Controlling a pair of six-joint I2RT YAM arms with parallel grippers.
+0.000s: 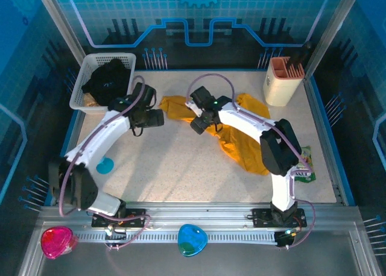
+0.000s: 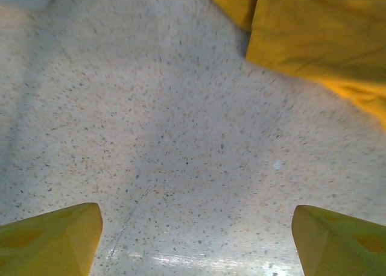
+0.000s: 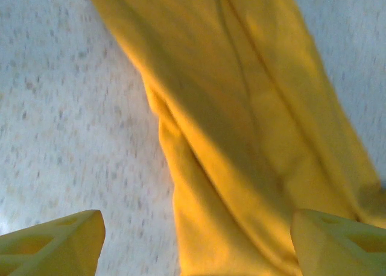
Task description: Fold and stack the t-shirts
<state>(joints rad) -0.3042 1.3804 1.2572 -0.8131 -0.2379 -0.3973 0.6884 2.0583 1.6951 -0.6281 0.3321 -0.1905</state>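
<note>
**A:** Step in hand?

**B:** It is judged to be the spreading-out of the yellow t-shirt (image 1: 236,148) ahead of a first fold; no fold is seen in it. It is lying rumpled on the table (image 1: 181,167), from centre to right, partly under the right arm. The black t-shirt (image 1: 108,78) is heaped in the white basket (image 1: 90,62) at the far left.

**A:** Pincers?

**B:** Both are released. The right gripper (image 3: 196,228) is held wide above the yellow cloth near its left end, and nothing is pinched. The left gripper (image 2: 196,228) is held wide over bare table. The shirt's left end is seen just to its right and a little farther off, untouched.

**A:** Next move?

**B:** An edge or corner would need to be taken on each side and the cloth drawn flat. On the right a descent onto the cloth is called for, on the left a short reach rightward.
</note>
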